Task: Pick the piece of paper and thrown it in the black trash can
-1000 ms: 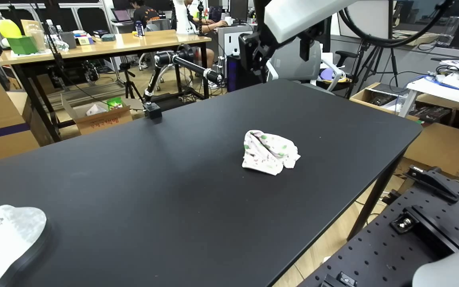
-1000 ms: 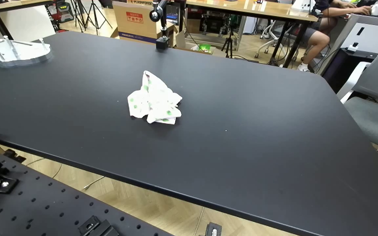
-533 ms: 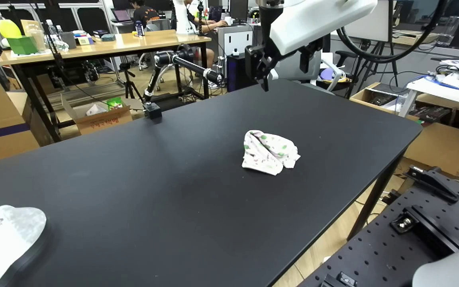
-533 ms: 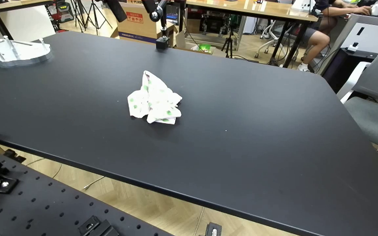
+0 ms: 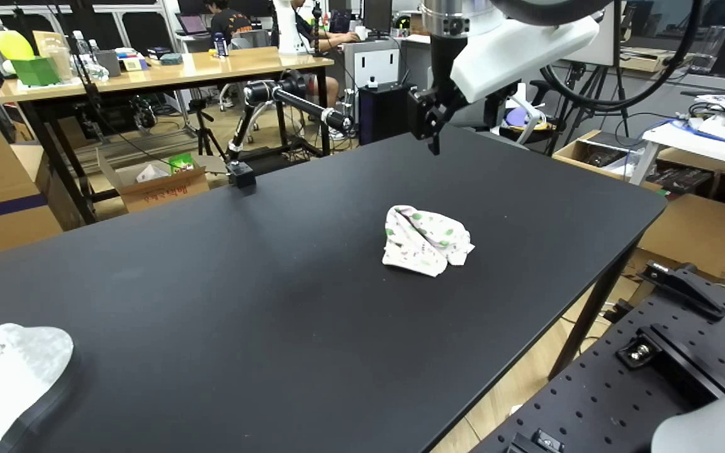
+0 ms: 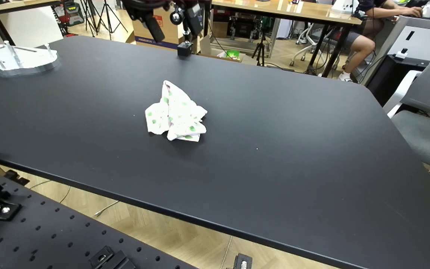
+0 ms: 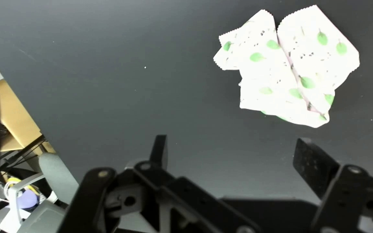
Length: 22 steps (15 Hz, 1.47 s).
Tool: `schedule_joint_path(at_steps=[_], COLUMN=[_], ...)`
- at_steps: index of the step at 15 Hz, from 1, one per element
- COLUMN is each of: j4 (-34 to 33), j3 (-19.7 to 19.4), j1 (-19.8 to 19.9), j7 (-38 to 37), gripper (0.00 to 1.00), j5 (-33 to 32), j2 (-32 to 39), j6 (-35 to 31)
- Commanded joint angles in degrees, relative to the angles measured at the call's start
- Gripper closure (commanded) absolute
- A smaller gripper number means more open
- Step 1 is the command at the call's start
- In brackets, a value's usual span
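a faintly shining black table [image 5: 299,302] spread beneath the hand [image 7: 232,142]. in an exterior view a wooden desk [image 5: 255,62], grey chair [image 5: 471,115] and grey wall [image 5: 659,94] stood beyond the hand, pale wooden floor [image 5: 502,396] below.

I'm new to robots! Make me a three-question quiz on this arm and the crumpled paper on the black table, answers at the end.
1. Pick one: the leaf shapes on the paper are (a) blue, (b) green, (c) orange.
2. True or false: the gripper is shut on the paper.
3. Fill in: in the wrist view, the paper shows toward the upper ____ corner.

Key: 1. b. 2. False; it is open, and the paper lies on the table. 3. right.
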<state>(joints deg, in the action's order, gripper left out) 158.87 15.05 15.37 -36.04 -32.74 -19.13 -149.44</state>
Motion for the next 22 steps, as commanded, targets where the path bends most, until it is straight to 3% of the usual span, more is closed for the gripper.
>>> schedule_joint_path(at_steps=[1, 7, 14, 15, 16, 22], j4=[-3.6, -9.6, -15.2, -15.6, -15.6, -16.1], j3=[-4.8, -4.4, -3.2, -2.7, -8.3, -10.7], j1=[-0.6, 0.0, 0.4, 0.6, -5.8, -10.3], j7=[6.3, 17.2, 27.2, 28.8, 32.7, 42.7], gripper=[0.00, 0.00, 0.00, 0.25, 0.27, 0.69], j5=[-1.3, -1.5, 1.9, 3.0, 7.4, 18.4], j2=[9.7, 21.7, 30.9, 32.0, 32.4, 33.4], j6=[-5.1, -11.8, -12.6, -12.4, -12.7, -11.3])
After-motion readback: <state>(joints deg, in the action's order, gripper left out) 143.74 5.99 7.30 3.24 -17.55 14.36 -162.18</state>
